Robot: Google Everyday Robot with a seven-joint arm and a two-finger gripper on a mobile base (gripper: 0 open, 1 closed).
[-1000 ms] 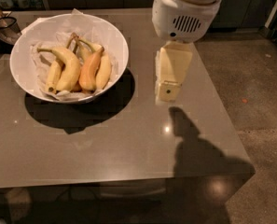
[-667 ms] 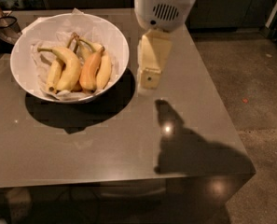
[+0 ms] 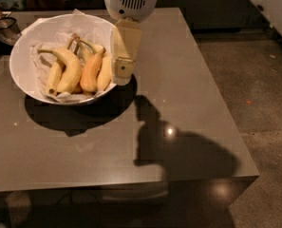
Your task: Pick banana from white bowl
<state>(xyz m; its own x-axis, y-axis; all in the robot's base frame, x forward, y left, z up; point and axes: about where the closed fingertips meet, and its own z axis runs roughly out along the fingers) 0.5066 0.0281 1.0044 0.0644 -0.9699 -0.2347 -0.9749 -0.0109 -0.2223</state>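
Note:
The white bowl (image 3: 22, 51) stands on the back left of the grey table, lined with crumpled white paper. In it lies the banana (image 3: 69, 70), thick, pale yellow and strongly curved, with a long thin stem pointing left. An orange-tinged banana (image 3: 90, 71) lies to its right, and slimmer yellow bananas (image 3: 52, 78) lie beside them. My gripper (image 3: 122, 76) hangs from the white wrist housing (image 3: 131, 1) over the bowl's right rim, to the right of the bananas and holding nothing. It hides part of the rim.
The grey table (image 3: 178, 108) ends at the front and right, with speckled floor (image 3: 264, 108) beyond. A dark object with a glass (image 3: 2, 28) stands at the far left next to the bowl. The arm's shadow falls on the table's middle.
My gripper has moved left from above the bare table to the bowl's right rim. The bananas have not moved in the bowl.

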